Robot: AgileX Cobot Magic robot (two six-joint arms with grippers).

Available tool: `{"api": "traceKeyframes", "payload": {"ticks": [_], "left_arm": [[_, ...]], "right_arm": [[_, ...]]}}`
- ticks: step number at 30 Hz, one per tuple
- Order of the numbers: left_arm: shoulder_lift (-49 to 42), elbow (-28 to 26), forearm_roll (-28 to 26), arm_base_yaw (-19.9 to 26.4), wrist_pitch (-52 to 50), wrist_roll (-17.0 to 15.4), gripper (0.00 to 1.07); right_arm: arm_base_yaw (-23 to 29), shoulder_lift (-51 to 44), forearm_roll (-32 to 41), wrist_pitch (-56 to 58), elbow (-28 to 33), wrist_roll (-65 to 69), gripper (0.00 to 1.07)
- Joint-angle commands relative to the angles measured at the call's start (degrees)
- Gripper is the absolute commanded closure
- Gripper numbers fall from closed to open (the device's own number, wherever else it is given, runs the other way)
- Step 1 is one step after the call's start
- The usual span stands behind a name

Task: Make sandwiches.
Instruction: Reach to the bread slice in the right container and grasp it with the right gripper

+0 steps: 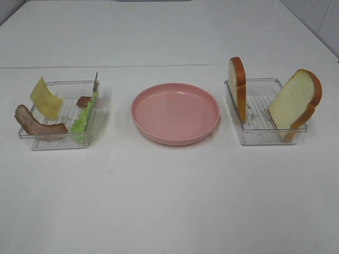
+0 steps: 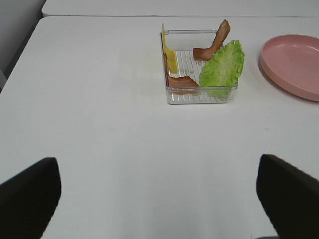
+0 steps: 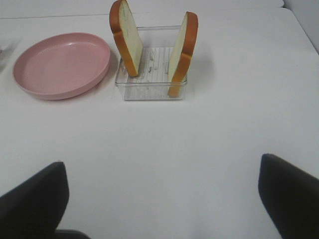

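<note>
**Sandwich parts unassembled; left tool [image 2: 157,167] and right tool [image 3: 162,164] both released.**
Farther on the tabletop [image 1: 169,201]: left tray [image 1: 55,144] with two bacon strips [image 1: 39,124], one cheese square [image 1: 46,98], one lettuce leaf [image 1: 85,117]; one plate [image 1: 175,138]; right tray [image 1: 265,138] with two bread slices [image 1: 296,100]. Wrist views alone show the tools.

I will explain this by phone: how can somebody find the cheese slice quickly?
From the pink plate, go to the clear tray on its left in the high view. The cheese slice leans against its left wall: the only yellow piece, beside brown bacon and green lettuce.
</note>
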Motion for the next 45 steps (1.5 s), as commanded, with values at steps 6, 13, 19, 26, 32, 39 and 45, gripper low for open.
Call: {"api": "traceKeyframes", "payload": {"ticks": [6, 13, 19, 26, 32, 39, 45], "left_arm": [[-1.2, -0.1, -0.2, -0.1, -0.7, -0.4, 0.06], [-1.2, -0.1, -0.2, -0.1, -0.7, -0.4, 0.06], [-1.2, -0.1, -0.2, -0.1, -0.7, -0.4, 0.06], [-1.2, -0.1, -0.2, -0.1, -0.7, -0.4, 0.06], [-1.2, -0.1, -0.2, -0.1, -0.7, -0.4, 0.06], [-1.2, -0.1, -0.2, -0.1, -0.7, -0.4, 0.06], [-1.2, -0.1, -0.2, -0.1, -0.7, -0.4, 0.06]], "right_arm": [[-0.1, -0.9, 0.2, -0.2, 0.1, 0.4, 0.09], [-0.1, -0.9, 0.3, -0.3, 0.1, 0.4, 0.09], [-0.1, -0.4, 0.3, -0.2, 0.1, 0.7, 0.09], [-0.1, 15.7, 1.2, 1.0, -3.6, 2.4, 0.09], [-0.1, 42.9, 6.6, 1.0, -16.4, 2.4, 0.09], [-0.1, 63.3, 6.6, 2.6, -32.5, 1.6, 0.09], [0.0, 80.2, 4.8, 5.3, -47.3, 1.7, 0.09]]}}
